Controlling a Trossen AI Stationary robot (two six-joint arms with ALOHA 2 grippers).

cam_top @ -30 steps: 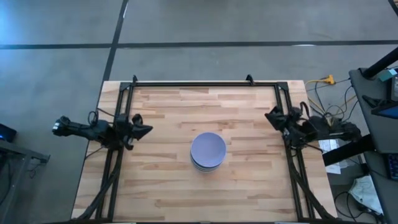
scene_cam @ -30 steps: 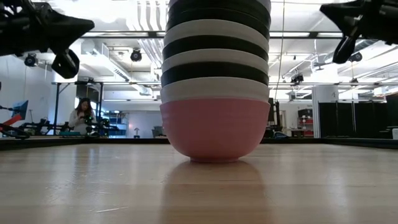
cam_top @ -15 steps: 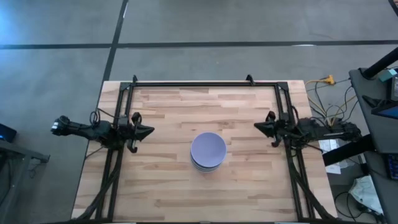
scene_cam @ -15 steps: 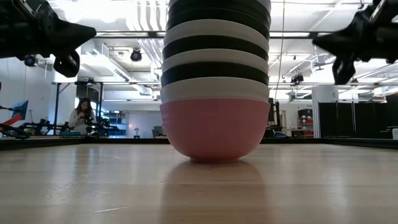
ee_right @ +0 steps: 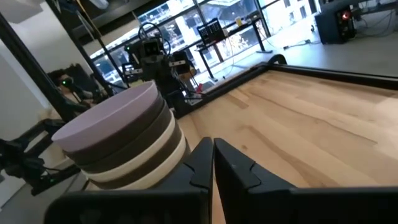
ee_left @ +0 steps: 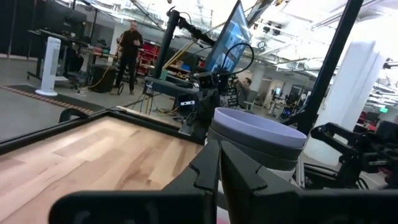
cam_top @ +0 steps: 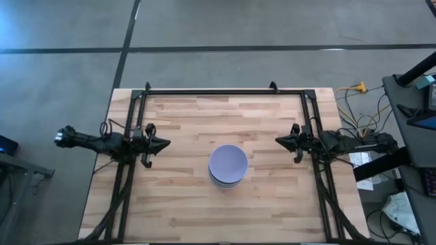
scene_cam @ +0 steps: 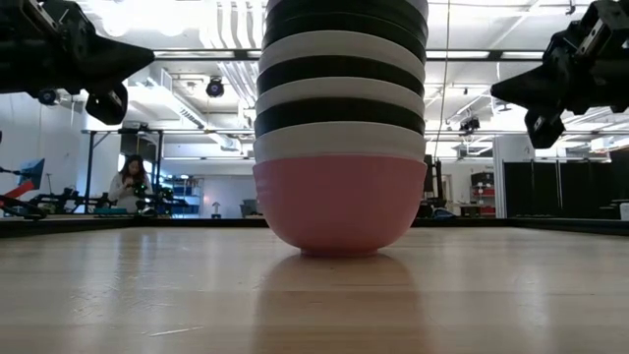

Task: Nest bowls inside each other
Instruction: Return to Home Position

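Note:
One stack of nested bowls (cam_top: 227,165) stands at the table's middle, its lavender bowl on top. In the low view the pink bowl (scene_cam: 339,202) at the bottom rests by its base on the wood, with white and black bowls alternating above it. My left gripper (cam_top: 165,143) hovers shut near the table's left edge, pointing at the stack. My right gripper (cam_top: 278,141) hovers shut near the right edge, also pointing at the stack. Both wrist views show the stack (ee_left: 258,135) (ee_right: 124,146) beyond shut fingers.
A black metal frame (cam_top: 225,90) runs along the far edge and down both sides of the wooden table. Bare wood surrounds the stack on all sides. A person (scene_cam: 129,183) sits far off in the room behind.
My right gripper has swung from pointing at the far edge to pointing level toward the stack, its tip now farther in over the table. My left gripper has barely shifted. The stack has stayed in place.

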